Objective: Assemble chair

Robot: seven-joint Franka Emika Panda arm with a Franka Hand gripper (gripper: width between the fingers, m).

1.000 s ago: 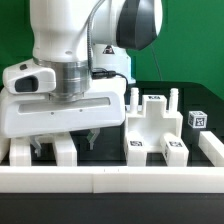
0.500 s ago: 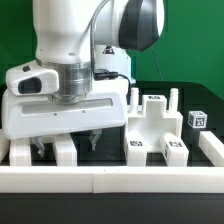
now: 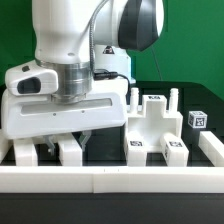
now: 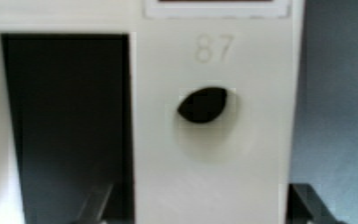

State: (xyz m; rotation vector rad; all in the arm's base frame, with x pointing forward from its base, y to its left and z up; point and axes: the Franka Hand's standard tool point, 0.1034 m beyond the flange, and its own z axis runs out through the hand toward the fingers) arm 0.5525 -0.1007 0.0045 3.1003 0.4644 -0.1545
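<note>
Gripper (image 3: 66,141) clamps a white chair part (image 3: 68,152), jaws narrow.
The chair part stands on the desk (image 3: 105,152) behind the front rail (image 3: 110,180); a larger chair piece (image 3: 150,125) stands apart, toward the exterior view's right.

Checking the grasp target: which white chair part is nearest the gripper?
The low part at the exterior view's left, directly under the gripper; the pegged part stands apart, rightward.
</note>
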